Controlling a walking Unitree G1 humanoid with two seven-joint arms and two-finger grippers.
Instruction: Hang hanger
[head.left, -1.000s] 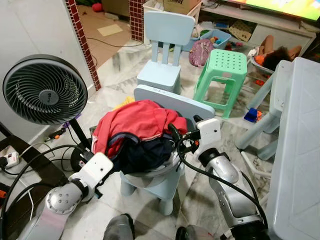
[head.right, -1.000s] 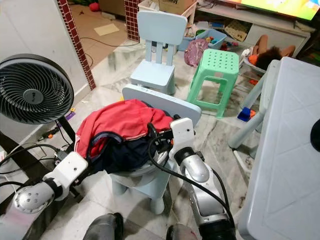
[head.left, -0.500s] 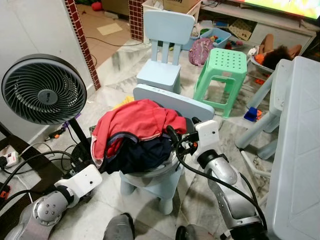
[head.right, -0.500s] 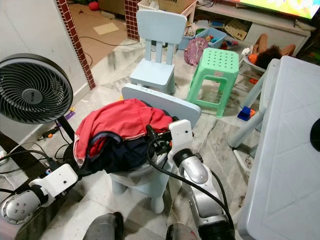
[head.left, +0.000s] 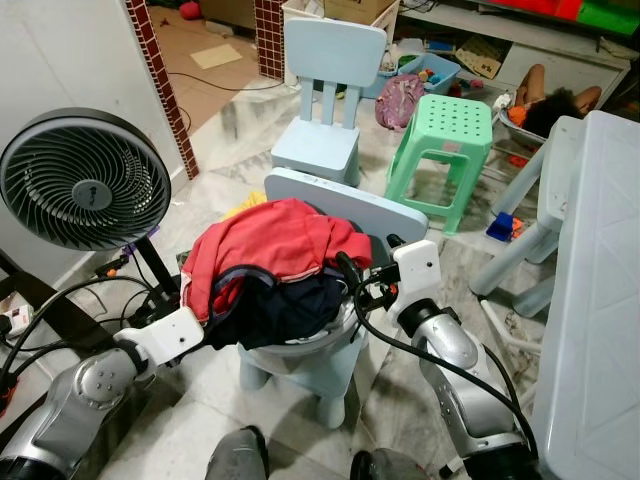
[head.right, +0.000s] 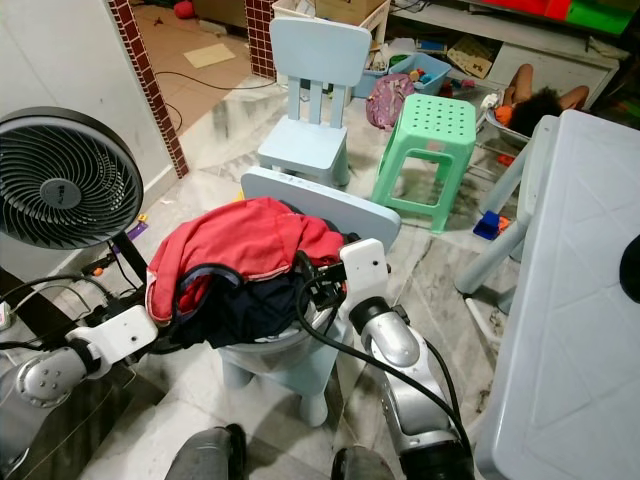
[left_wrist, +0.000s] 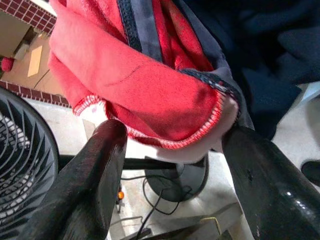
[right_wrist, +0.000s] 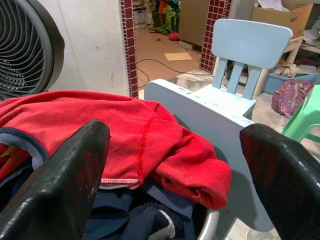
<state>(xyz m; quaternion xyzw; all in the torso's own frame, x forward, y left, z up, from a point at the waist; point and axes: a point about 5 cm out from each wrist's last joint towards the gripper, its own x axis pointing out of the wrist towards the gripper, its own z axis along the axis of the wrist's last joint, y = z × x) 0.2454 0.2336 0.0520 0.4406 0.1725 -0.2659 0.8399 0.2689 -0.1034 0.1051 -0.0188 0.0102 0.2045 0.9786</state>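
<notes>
Left gripper (left_wrist: 170, 145): fingers apart at the lower hem of the red garment (head.left: 270, 245), not clamped. Right gripper (right_wrist: 170, 145): fingers apart, at the garment's opposite side. Garment heaped over dark clothes (head.left: 285, 310) in a tub on a pale blue chair (head.left: 345, 205). Hanger: cannot tell where.

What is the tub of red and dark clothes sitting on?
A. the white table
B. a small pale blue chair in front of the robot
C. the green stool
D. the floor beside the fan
B: the red and navy clothes lie heaped in a pale tub on the near pale blue chair, between the robot's two grippers.
</notes>
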